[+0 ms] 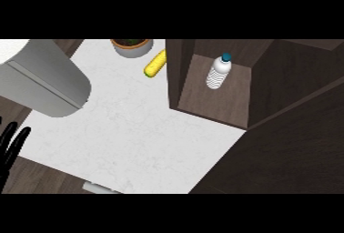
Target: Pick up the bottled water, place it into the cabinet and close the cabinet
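Note:
The bottled water (220, 73), white with dark wavy lines and a blue cap, stands upright inside the open dark-wood cabinet (208, 101), near its back. No hand touches it. My left hand (11, 142) shows at the view's left edge, fingers straight and pointing up, far from the cabinet and holding nothing. My right hand is out of view. A wide dark wooden panel (289, 145) fills the lower right beside the cabinet's opening; I cannot tell whether it is the door.
A yellow corn cob (155, 63) lies on the white marble counter (134, 132) just left of the cabinet wall. A potted plant (132, 46) stands behind it. A big grey rounded body (42, 82) covers the upper left.

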